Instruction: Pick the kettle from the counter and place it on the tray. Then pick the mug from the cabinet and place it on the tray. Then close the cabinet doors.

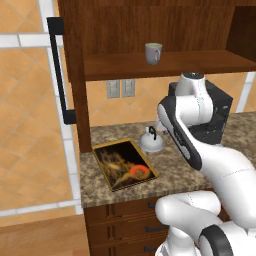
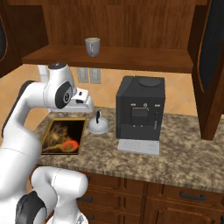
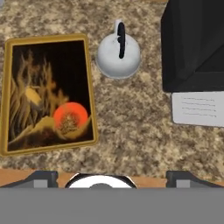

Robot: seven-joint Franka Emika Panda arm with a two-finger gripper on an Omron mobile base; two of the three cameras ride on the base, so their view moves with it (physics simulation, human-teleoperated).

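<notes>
Your kettle [image 3: 118, 54] is a squat, silvery-white dome with a thin black arched handle over the top and a short spout. It sits upright on the speckled counter [image 3: 131, 131], between the tray [image 3: 8, 96] and the black coffee machine [image 3: 194, 43], just beside the tray's far corner but not touching it. From the left base view you see the kettle [image 1: 151, 141] just left of the arm's white forearm; from the right base view it [image 2: 99, 124] stands clear, below the hand.

The tray is shallow, gold-rimmed, with a dark streaked inside and an orange-red spot; nothing lies in it. The mug [image 1: 153, 53], grey-beige with a side handle, stands alone on the cabinet [image 1: 150, 30] shelf above, well apart from everything on the counter.

You can't see the fingertips properly: in the hand view they sit at the bottom corners, cut off by the lower edge, set wide apart with nothing between them, so the gripper [image 3: 111, 177] is open and empty. In the base views the fingers are hidden under the wrist.

The left cabinet door [image 1: 60, 75] stands swung out, its long black bar handle showing; the right door [image 2: 210, 65] hangs open over the counter's far end. There is bare granite around the kettle on the near side, and the coffee machine's pale drip tray [image 3: 197, 109] juts forward toward the counter's front edge.
</notes>
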